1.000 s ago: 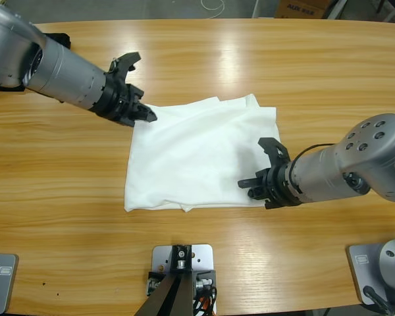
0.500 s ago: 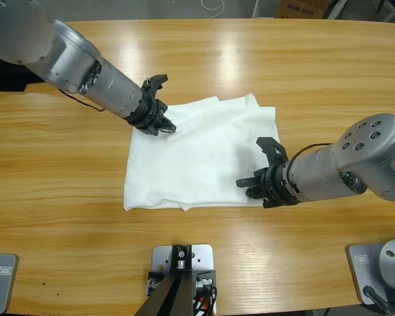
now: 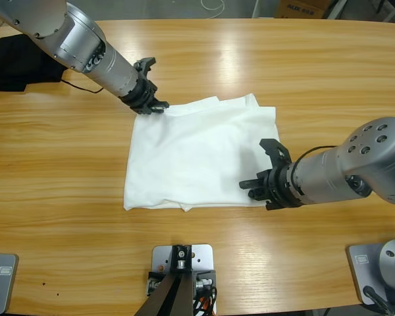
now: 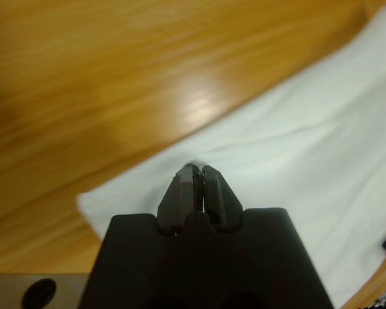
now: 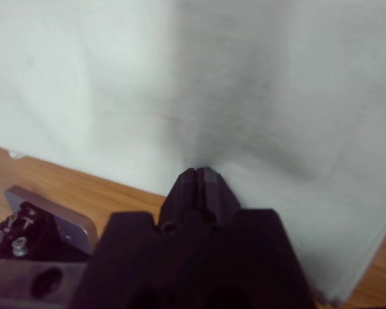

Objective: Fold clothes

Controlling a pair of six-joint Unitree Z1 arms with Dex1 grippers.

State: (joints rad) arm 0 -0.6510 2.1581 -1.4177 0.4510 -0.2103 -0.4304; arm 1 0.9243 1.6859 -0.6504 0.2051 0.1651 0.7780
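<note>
Both tools are closed on the white T-shirt [image 3: 197, 155], which lies partly folded and mostly flat in the middle of the wooden table [image 3: 250, 59].

Left tool [image 3: 155, 105]: it comes in from the upper left corner of the high view on a silver arm and sits at the shirt's upper left corner. In the left wrist view, its two black jaws are pressed together, with the shirt's edge [image 4: 276, 161] pinched at their tips [image 4: 197, 175].

Right tool [image 3: 253, 186]: it reaches in from the right side and sits at the shirt's lower right edge. In the right wrist view, its jaws are together [image 5: 201, 172], and the white cloth [image 5: 116, 84] puckers into creases where they grip it.

A black garment [image 3: 16, 59] lies at the far left edge of the table, well apart from the shirt. Beyond the table's far edge, a cardboard box [image 3: 303, 8] shows at the top right.
</note>
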